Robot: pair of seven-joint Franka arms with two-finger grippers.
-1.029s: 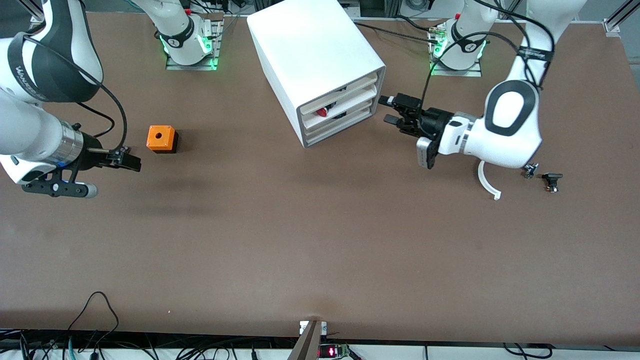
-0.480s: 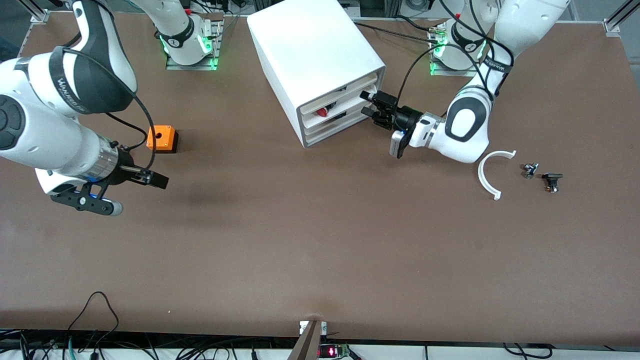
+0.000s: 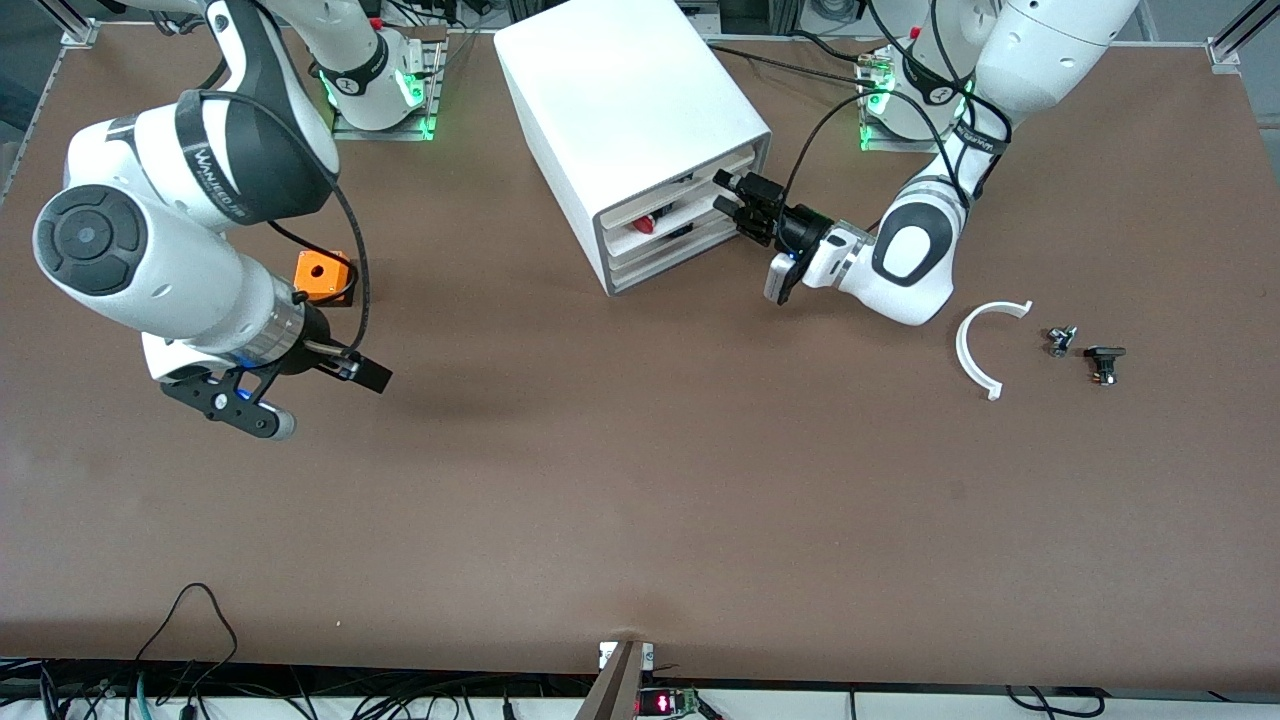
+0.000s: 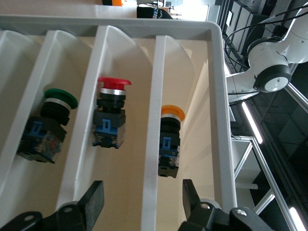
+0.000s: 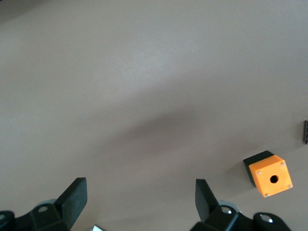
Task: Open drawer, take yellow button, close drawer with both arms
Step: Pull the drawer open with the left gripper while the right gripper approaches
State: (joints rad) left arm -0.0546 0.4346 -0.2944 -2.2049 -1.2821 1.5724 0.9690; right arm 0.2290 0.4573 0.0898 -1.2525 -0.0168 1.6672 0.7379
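Observation:
The white drawer cabinet [image 3: 630, 110] stands at the table's back middle. My left gripper [image 3: 722, 192] is open right at the cabinet's drawer fronts. In the left wrist view my left gripper [image 4: 142, 199] has a white drawer edge between its open fingers, touching neither. The button [image 4: 171, 139], orange-capped on a black-and-blue body, lies in the drawer space beside that edge. My right gripper [image 3: 370, 373] is open and empty over bare table, near the orange cube [image 3: 322, 275]. The right wrist view shows my right gripper [image 5: 140, 199] and the cube [image 5: 273, 178].
A red-capped button [image 4: 110, 113] and a green-capped one [image 4: 50, 127] lie in the neighbouring drawers; the red one shows from the front [image 3: 645, 223]. A white curved piece [image 3: 985, 345] and two small dark parts [image 3: 1103, 360] lie toward the left arm's end.
My left gripper has moved lower and a little closer to the cabinet's drawer fronts. My right arm has swung over the table toward its middle, past the orange cube.

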